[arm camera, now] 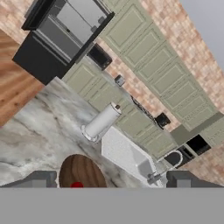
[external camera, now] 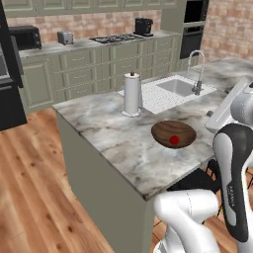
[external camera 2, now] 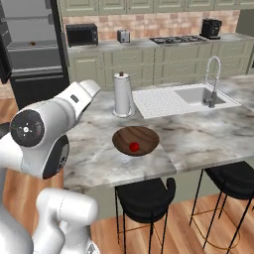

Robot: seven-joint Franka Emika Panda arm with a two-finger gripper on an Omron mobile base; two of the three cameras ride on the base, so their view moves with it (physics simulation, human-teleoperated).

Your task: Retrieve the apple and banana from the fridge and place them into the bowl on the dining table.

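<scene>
While parked at the island, arm folded up high at the near edge of the dining table (external camera: 113, 143), white links bulking large in both base views. Gripper (arm camera: 111, 179) with jaws spread wide, nothing between them, fingertips (arm camera: 37, 179) standing far apart at the bottom of the hand view, angled down over the tabletop.

Bowl (external camera 2: 136, 140) sitting on the marble top near the front edge, dark brown wood, shallow. Apple (external camera 2: 134, 147) lying inside the bowl, small and red, toward the near side of it; seen also in the left base view and partly cut off in the hand view. Banana not made out in any view.

Fridge (external camera 2: 34, 54) back left across the wood floor, door open, pale grey shelves showing, a small dark thing on a shelf too small to identify. Paper towel roll (external camera 2: 122, 94) upright on the table just behind the bowl, apart from it. Sink (external camera 2: 198, 94) with faucet further right, drying mat (external camera 2: 158, 102) beside it. Black stools (external camera 2: 146, 196) tucked under the table edge. Microwave (external camera 2: 82, 34), toaster (external camera 2: 123, 35), cooktop (external camera 2: 178, 39) and coffee machine (external camera 2: 212, 28) lined along the wall counter.
</scene>
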